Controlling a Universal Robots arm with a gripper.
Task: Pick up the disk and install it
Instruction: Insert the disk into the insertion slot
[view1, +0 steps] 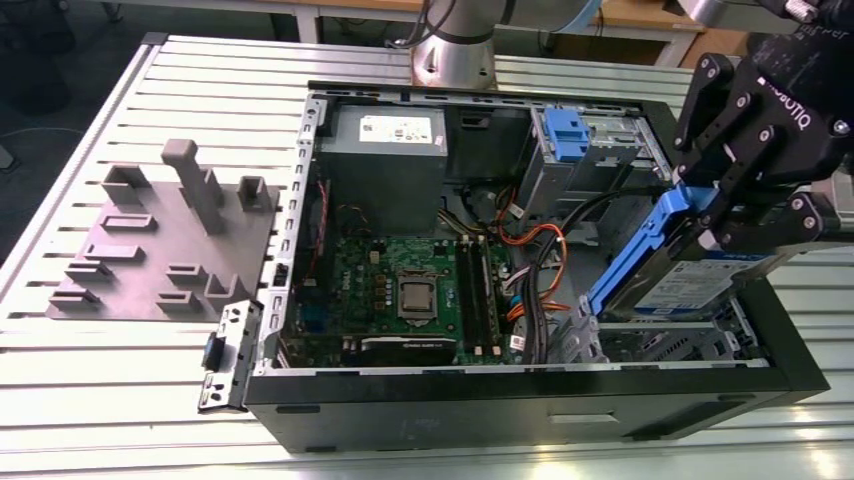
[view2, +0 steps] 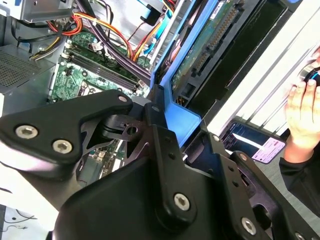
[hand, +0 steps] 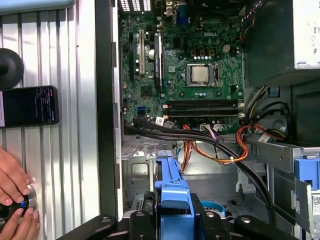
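The disk (view1: 694, 285), a silver drive with a white-and-blue label in a bright blue carrier, hangs tilted, one end high, over the drive bay (view1: 674, 340) at the near corner of the open computer case, on the exterior view's right. My black gripper (view1: 701, 210) is shut on the carrier's upper end. The fingers (view2: 165, 145) clamp the blue carrier (view2: 180, 112) in the second wrist view, with the drive's green circuit side (view2: 205, 50) running away from them. In the first wrist view the carrier (hand: 172, 197) sits between the jaws above the grey bay floor (hand: 145, 172).
The case holds a green motherboard (view1: 400, 290), a grey power supply (view1: 387, 140), orange and black cables (view1: 541, 260) and a drive cage with a blue tab (view1: 567, 135). A grey fixture block (view1: 160, 240) lies on the slatted table. A hand (hand: 12, 200) and a phone (hand: 30, 106) are beside the case.
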